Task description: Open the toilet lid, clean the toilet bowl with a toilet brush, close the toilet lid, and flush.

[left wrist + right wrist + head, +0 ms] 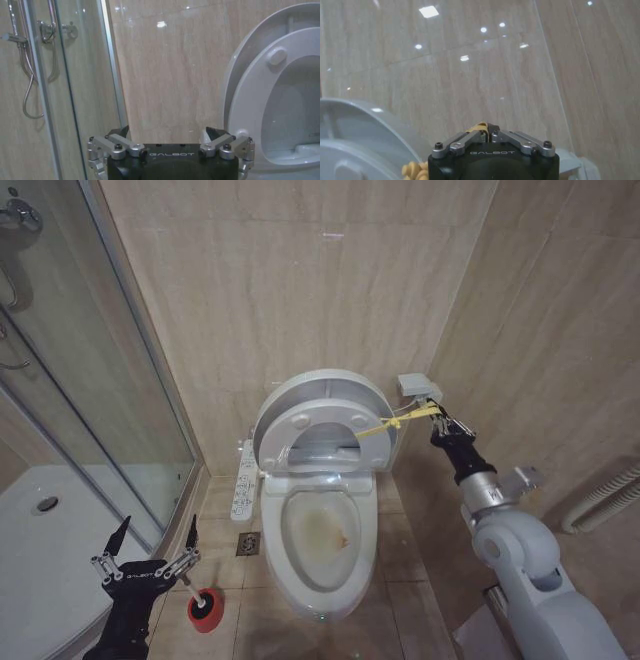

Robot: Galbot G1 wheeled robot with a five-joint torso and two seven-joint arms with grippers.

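You see the toilet lid (320, 405) in glossy white, a yellow strap (395, 423) across it; the toilet bowl (322, 525) is white with a yellowish-brown stain inside; the toilet brush (196, 598) shows a thin white handle in a round red holder; the walls (300, 280) are beige tile with faint streaks; both the left gripper (155, 555) and the right gripper (445, 425) are black with silver links; your right arm (530, 570) is pale grey.
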